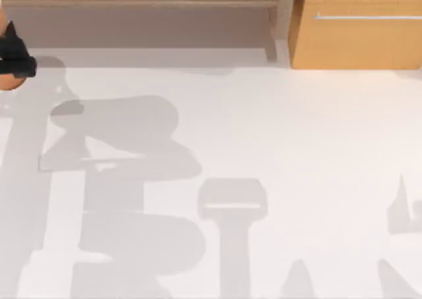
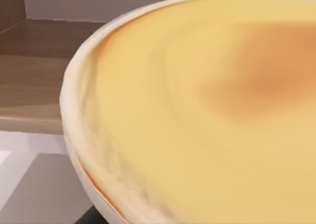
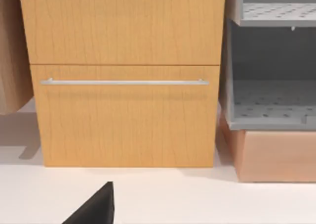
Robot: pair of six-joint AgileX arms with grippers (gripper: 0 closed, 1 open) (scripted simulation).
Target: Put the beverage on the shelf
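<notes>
- Orange and round-sided, the beverage (image 1: pixel 9 82) sits at the far left edge of the top view, tucked under the black left claw (image 1: pixel 14 56), which seems to be pinching it.
- In the left wrist view the beverage (image 2: pixel 207 115) is pressed right up against the claw, with the shelf (image 2: pixel 34 80) boards just beyond.
- It looks light, rigid and smooth, so likely slippery; a hold across its widest curved sides seems safest.
- The wood shelf (image 1: pixel 145 2) lies ahead of the claw, across the white table (image 1: pixel 297 147).
- The right claw (image 3: pixel 96 209) faces the cabinet (image 3: pixel 123 75); I cannot tell its state.
</notes>
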